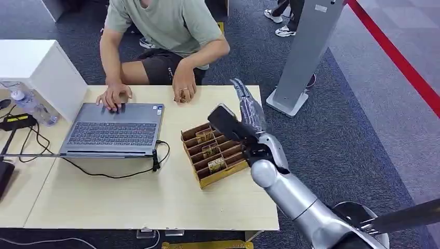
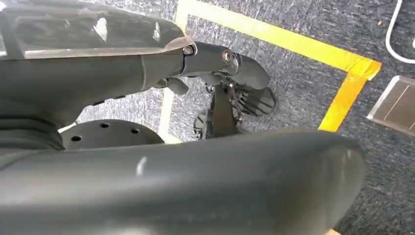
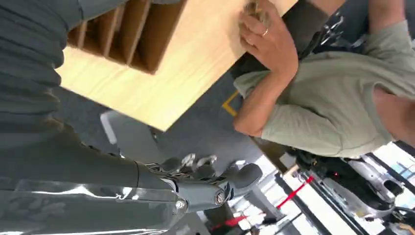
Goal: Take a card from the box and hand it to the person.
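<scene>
From the head view, a pale wooden worktop [image 1: 129, 197] stood in front of the robot. A brown cardboard box [image 1: 214, 153] with slotted rows lay on the worktop's right part, and several cards [image 1: 217, 165] stood upright in its slots. The robot's right hand [image 1: 244, 116] hovered just above and beyond the box's far right corner, its fingers stretched out straight and apart, holding nothing. The cards sat below and on the near side of that hand, not touching it. An open grey laptop [image 1: 114, 129] lay left of the box, with a black cable running along its near edge. A person [image 1: 166, 26] in a pale green shirt sat at the far edge, one hand resting on the laptop and the other hand [image 1: 184, 88] on the worktop beyond the box. A water bottle [image 1: 31, 106] stood at the far left beside a white cabinet [image 1: 36, 67].

From the left wrist view, the left hand [image 2: 230, 93] hung over grey carpet [image 2: 303, 78] marked with yellow tape [image 2: 342, 98]; its dark fingers were bunched, and whether they were closed could not be told.

From the right wrist view, the right hand's fingers [image 3: 195, 164] pointed out past the worktop's edge, spread and empty. The box's brown dividers [image 3: 122, 34] lay close behind the hand, and the person's hand [image 3: 269, 41] with a ring rested on the wood farther off.
</scene>
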Robot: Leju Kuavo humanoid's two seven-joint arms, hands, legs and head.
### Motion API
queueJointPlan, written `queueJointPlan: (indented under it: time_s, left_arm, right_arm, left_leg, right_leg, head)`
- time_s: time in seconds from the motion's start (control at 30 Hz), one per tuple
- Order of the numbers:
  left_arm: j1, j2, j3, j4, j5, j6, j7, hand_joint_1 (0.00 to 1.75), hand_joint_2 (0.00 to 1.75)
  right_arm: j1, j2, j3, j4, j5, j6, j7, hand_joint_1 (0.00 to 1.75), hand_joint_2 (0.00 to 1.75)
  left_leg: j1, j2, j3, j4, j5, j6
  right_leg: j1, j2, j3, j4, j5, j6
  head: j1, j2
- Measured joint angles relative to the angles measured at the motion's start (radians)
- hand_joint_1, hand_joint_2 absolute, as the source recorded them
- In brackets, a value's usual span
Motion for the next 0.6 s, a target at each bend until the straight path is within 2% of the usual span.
queueJointPlan:
  time_s: [0.13, 0.3, 0.4, 0.6]
  left_arm:
    - [0.002, 0.000, 0.015, 0.000, 0.000, 0.000, -0.002, 0.00, 0.00]
    - [0.005, 0.000, 0.038, 0.000, 0.000, 0.000, -0.002, 0.00, 0.00]
    - [0.005, 0.000, 0.045, 0.000, 0.000, 0.000, -0.002, 0.00, 0.00]
    - [0.005, 0.000, 0.059, 0.000, 0.000, 0.008, 0.000, 0.00, 0.00]
  right_arm:
    - [0.103, -0.043, -0.035, -0.121, -0.127, 0.042, -0.061, 0.00, 1.75]
    - [0.222, -0.098, -0.073, -0.248, -0.177, 0.070, -0.091, 0.00, 1.75]
    - [0.267, -0.120, -0.093, -0.296, -0.206, 0.086, -0.106, 0.00, 1.75]
    - [0.371, -0.139, -0.136, -0.341, -0.283, 0.136, -0.184, 0.00, 1.75]
  left_leg:
    - [0.000, 0.000, 0.000, 0.000, 0.000, 0.000]
    - [0.000, 0.000, 0.000, 0.000, 0.000, 0.000]
    - [0.000, 0.000, 0.000, 0.000, 0.000, 0.000]
    - [0.000, 0.000, 0.000, 0.000, 0.000, 0.000]
  right_leg:
    - [0.000, 0.000, 0.000, 0.000, 0.000, 0.000]
    - [0.000, 0.000, 0.000, 0.000, 0.000, 0.000]
    - [0.000, 0.000, 0.000, 0.000, 0.000, 0.000]
    - [0.000, 0.000, 0.000, 0.000, 0.000, 0.000]
  head:
    - [-0.001, 0.000]
    - [-0.001, 0.000]
    - [0.000, 0.000]
    - [-0.002, 0.000]
